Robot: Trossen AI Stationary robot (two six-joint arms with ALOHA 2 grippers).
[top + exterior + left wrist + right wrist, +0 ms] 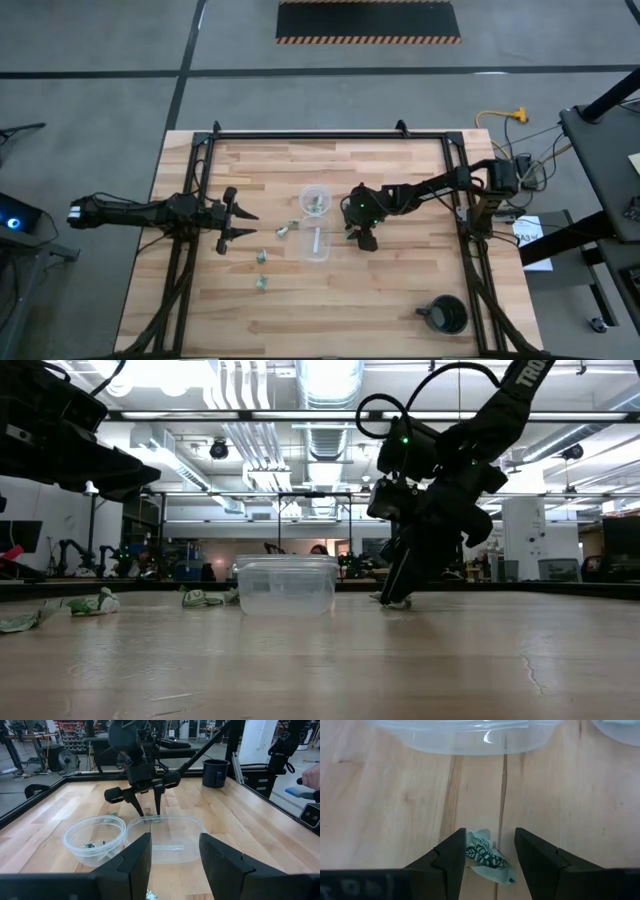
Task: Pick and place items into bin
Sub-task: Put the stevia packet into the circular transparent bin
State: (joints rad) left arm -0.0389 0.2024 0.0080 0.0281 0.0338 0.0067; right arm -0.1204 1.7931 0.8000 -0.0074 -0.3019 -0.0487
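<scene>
There are two clear tubs on the wooden table [400,300]: one small round bin [315,200] and one clear rectangular container [314,244] with a white strip [315,241] inside it. There is one black cup with a handle [445,314], far from both grippers, near the table's corner.

Some little green-and-white bits already lie in the round bin. Three more bits [262,258] lie loose on the table between the left gripper and the tubs. One more bit [485,857] lies under the right gripper.

The right gripper [365,240] points down at the table, just beside the rectangular container. Its two fingers [445,862] are a little way apart, and the small crumpled bit sits right between them on the wood. The bit touches one finger, but the fingers have not closed on it. The round bin is beside the rectangular container.

The left gripper [236,224] waits above the table, well apart from the tubs. Its fingers are part open and hold nothing.
</scene>
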